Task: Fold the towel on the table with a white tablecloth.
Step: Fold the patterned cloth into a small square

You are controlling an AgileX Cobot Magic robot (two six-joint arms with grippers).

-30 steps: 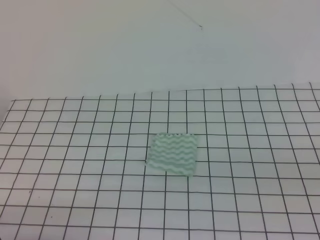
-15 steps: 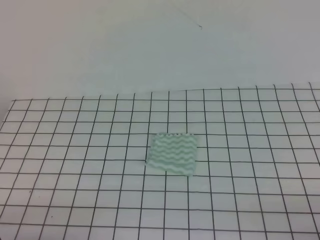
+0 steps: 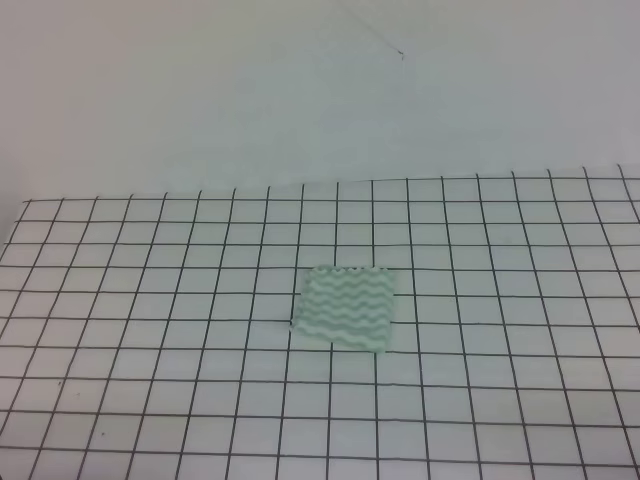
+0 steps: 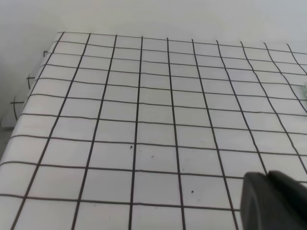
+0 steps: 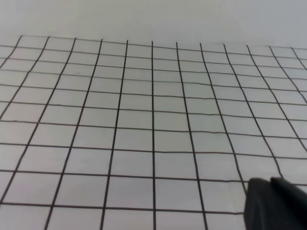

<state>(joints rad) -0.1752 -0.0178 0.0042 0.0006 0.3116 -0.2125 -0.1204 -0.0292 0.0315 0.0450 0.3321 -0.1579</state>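
The table (image 3: 120, 330) fills the lower half of the exterior high view, covered edge to edge by the white tablecloth (image 3: 500, 300) with its black grid. Near the middle of it lies the towel (image 3: 345, 308), a small pale green and white rectangle with wavy stripes, lying flat, slightly skewed, its stripes running left to right. It already looks compact, so it may be folded over once or more, though the layers cannot be made out. No arm shows in the high view. In each wrist view only a dark corner of hardware appears low at the right: the left gripper (image 4: 276, 201) and the right gripper (image 5: 276, 203); how far either pair of jaws is spread cannot be told. A faint green fleck at the right edge of the left wrist view may be the towel (image 4: 305, 89), which would put it far and to the right of that gripper. The right wrist view shows only grid, so which arm is nearer cannot be judged.
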